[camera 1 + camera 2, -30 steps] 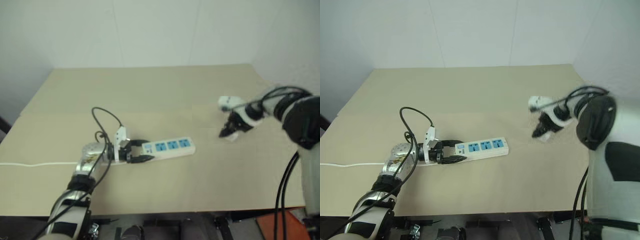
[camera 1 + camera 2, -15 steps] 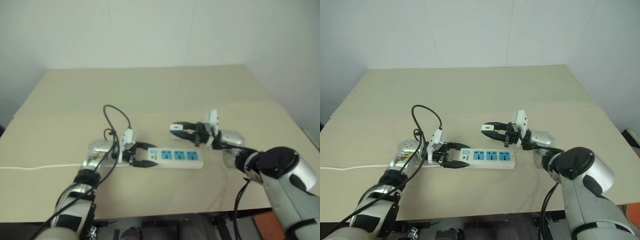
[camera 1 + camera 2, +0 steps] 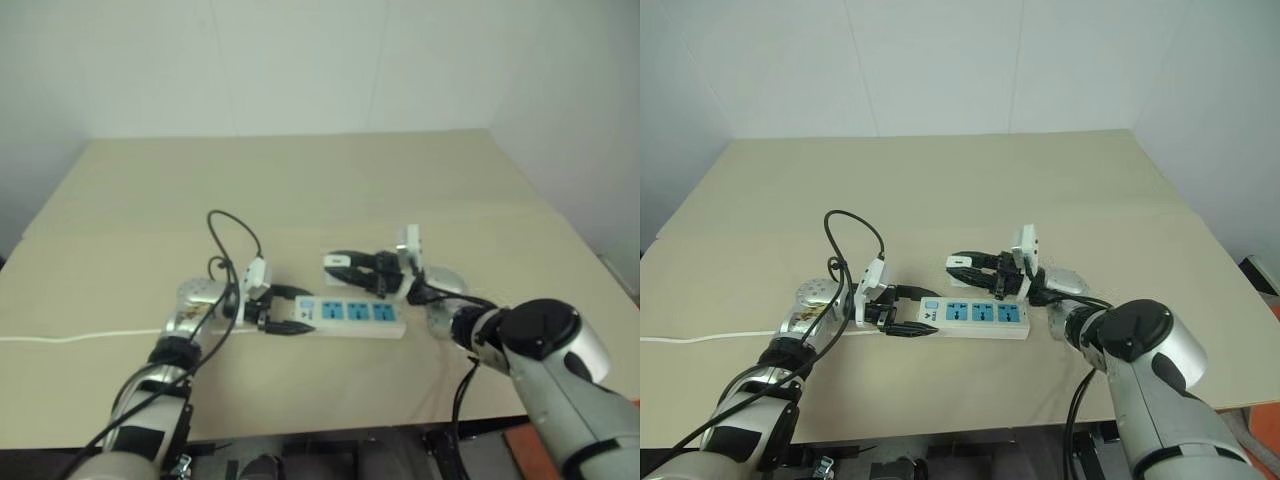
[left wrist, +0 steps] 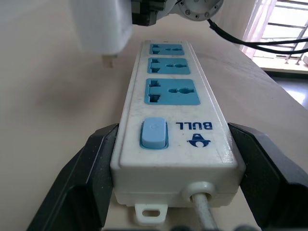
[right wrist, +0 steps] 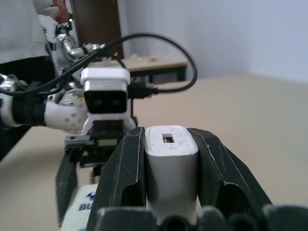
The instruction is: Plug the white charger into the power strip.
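The power strip (image 3: 975, 315) lies on the beige table, a white bar with three blue sockets and a blue switch (image 4: 154, 133). My left gripper (image 3: 908, 312) is shut on its switch end, one black finger (image 4: 82, 187) on each long side. My right gripper (image 3: 962, 267) reaches in from the right, shut on the white charger (image 5: 171, 161). The charger (image 4: 101, 24) hangs a little above the strip, beside the sockets, with its metal prongs (image 4: 109, 60) pointing down and free of any socket.
The strip's thin white cord (image 3: 700, 335) runs off the table's left edge. A black cable (image 3: 855, 235) loops above my left wrist. Open table (image 3: 940, 190) stretches behind both grippers. A person in a pale top (image 5: 19, 29) stands off to the left.
My right gripper has swung in from the table's right side, leftward, turning to point left, and brought the charger over the strip. The left gripper has kept its hold.
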Motion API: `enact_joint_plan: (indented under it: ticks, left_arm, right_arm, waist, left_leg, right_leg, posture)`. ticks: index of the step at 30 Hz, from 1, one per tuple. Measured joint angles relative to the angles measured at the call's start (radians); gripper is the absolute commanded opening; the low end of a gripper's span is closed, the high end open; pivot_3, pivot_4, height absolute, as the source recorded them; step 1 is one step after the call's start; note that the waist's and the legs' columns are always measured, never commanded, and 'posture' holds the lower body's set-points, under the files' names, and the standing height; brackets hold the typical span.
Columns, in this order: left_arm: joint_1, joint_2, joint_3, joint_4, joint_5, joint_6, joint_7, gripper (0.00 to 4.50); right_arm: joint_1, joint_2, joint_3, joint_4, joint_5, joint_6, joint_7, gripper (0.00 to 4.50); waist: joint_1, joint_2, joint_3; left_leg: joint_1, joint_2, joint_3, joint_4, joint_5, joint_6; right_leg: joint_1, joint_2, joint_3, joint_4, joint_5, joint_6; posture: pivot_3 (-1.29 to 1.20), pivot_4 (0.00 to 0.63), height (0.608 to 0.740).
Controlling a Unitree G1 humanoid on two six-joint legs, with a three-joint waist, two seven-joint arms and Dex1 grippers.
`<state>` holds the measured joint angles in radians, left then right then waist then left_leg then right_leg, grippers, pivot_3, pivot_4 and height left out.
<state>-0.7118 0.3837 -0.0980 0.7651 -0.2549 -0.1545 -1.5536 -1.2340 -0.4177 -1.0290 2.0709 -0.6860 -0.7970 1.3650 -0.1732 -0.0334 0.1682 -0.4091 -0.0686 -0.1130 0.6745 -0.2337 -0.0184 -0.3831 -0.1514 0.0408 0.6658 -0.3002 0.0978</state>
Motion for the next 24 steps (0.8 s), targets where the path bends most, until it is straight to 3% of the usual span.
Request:
enact_joint_plan:
  ticks: [8,24]
  left_arm:
    - [0.005,0.000,-0.001,-0.008,0.002,0.000,0.008,3.26]
    - [0.010,-0.001,-0.001,-0.028,0.008,0.024,0.018,3.26]
  right_arm:
    - [-0.039,-0.016,0.004,0.000,0.009,0.125,0.020,1.13]
    - [0.008,0.014,-0.010,0.000,0.026,0.059,0.066,1.13]
  waist:
    - [0.001,0.000,0.000]
    - [0.002,0.000,0.000]
  left_leg:
    - [0.000,0.000,0.000,0.000,0.000,0.000]
    - [0.000,0.000,0.000,0.000,0.000,0.000]
  right_leg:
    - [0.000,0.000,0.000,0.000,0.000,0.000]
    - [0.000,0.000,0.000,0.000,0.000,0.000]
  posture:
    - [0.00,0.150,0.740]
    - [0.00,0.150,0.740]
